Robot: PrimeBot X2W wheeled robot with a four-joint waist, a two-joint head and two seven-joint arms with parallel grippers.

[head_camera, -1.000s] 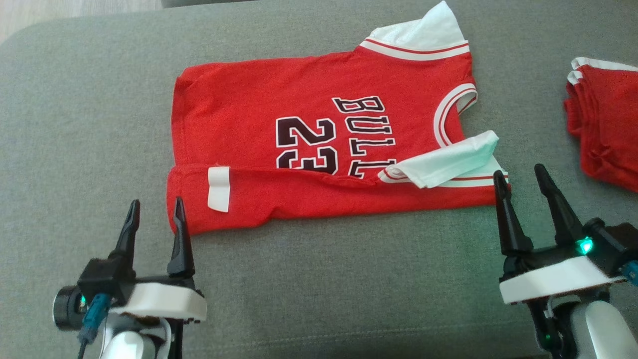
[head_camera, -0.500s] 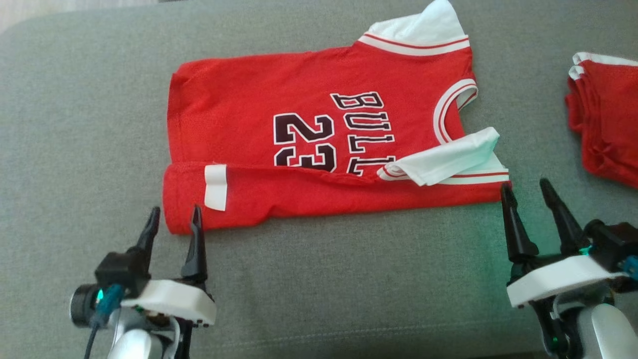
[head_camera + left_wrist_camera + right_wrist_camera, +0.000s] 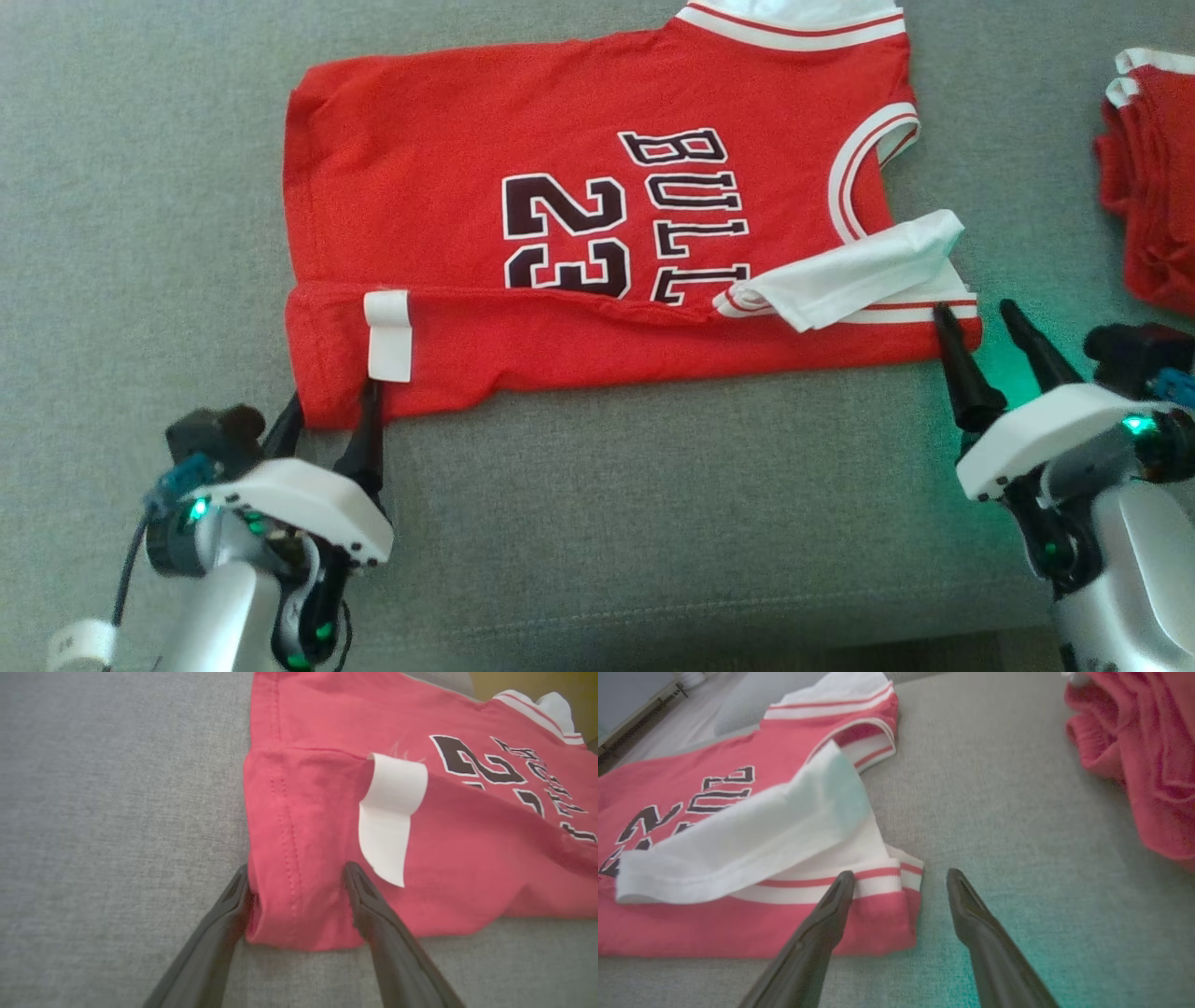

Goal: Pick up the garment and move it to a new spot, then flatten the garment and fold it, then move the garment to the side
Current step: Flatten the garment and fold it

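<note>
Left wrist view — jersey [image 3: 467, 868] corner, left end effector [image 3: 296, 867] astride

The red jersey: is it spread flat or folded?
Partly folded: the near edge of the red jersey is turned onto its front, hiding part of the printed 23 and showing a white label; the rest lies flat.

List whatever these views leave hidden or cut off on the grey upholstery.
- Head view: far white sleeve of the red short-sleeved jersey, cut by the top edge.
- Head view: black lettering, lower part covered by the jersey's folded-over near strip.
- Head view: second red garment, cut by right edge.
- Left wrist view: layers under the jersey corner inside the open left gripper, hidden by top fabric.
</note>
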